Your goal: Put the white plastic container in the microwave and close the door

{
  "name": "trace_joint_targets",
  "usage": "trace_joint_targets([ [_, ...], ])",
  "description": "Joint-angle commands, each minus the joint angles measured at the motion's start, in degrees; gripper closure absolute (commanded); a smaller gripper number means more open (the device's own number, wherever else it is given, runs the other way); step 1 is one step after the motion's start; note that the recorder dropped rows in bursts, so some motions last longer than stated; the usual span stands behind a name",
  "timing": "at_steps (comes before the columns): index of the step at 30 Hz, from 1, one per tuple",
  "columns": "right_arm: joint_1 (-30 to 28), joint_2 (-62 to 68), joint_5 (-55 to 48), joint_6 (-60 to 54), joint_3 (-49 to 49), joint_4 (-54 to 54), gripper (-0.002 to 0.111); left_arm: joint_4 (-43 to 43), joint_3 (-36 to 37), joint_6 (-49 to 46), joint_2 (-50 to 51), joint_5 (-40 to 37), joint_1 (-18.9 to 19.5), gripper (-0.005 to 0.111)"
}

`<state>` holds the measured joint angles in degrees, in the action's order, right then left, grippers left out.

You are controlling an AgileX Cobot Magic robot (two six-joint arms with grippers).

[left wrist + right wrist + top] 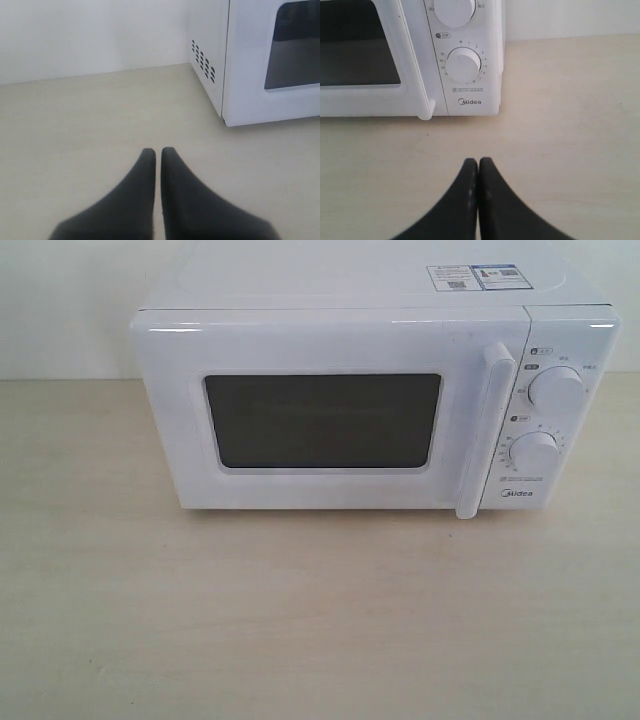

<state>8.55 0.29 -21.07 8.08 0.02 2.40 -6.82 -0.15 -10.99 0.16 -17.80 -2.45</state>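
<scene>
The white Midea microwave (375, 390) stands at the back of the table. Its door (320, 420) with the dark mesh window is shut, and the vertical white bar handle (482, 430) sits beside the two dials. The white plastic container is out of view in every frame. My left gripper (158, 151) is shut with nothing in it, low over the table in front of the microwave (260, 65) on its vented side. My right gripper (478, 161) is shut and empty, in front of the dial panel of the microwave (465, 65). Neither gripper shows in the exterior view.
A pale wooden tabletop (300, 620) stretches in front of the microwave. A white wall (60, 300) runs behind it. Vent holes (203, 61) mark the microwave's side. Two stickers (475, 277) lie on its top.
</scene>
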Motion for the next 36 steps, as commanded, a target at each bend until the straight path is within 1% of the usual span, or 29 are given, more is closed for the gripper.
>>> trace_joint_targets([
  [1, -1.2, -0.3, 0.0, -0.4, 0.0, 0.3, 0.108, -0.4, 0.2, 0.3, -0.2, 0.0, 0.1, 0.102],
  [9, -3.5, -0.3, -0.2, -0.4, 0.0, 0.5, 0.108, -0.4, 0.2, 0.3, -0.2, 0.0, 0.1, 0.102],
  [36, -3.4, -0.3, -0.1, -0.4, 0.0, 0.5, 0.108, -0.4, 0.2, 0.3, -0.2, 0.0, 0.1, 0.102],
])
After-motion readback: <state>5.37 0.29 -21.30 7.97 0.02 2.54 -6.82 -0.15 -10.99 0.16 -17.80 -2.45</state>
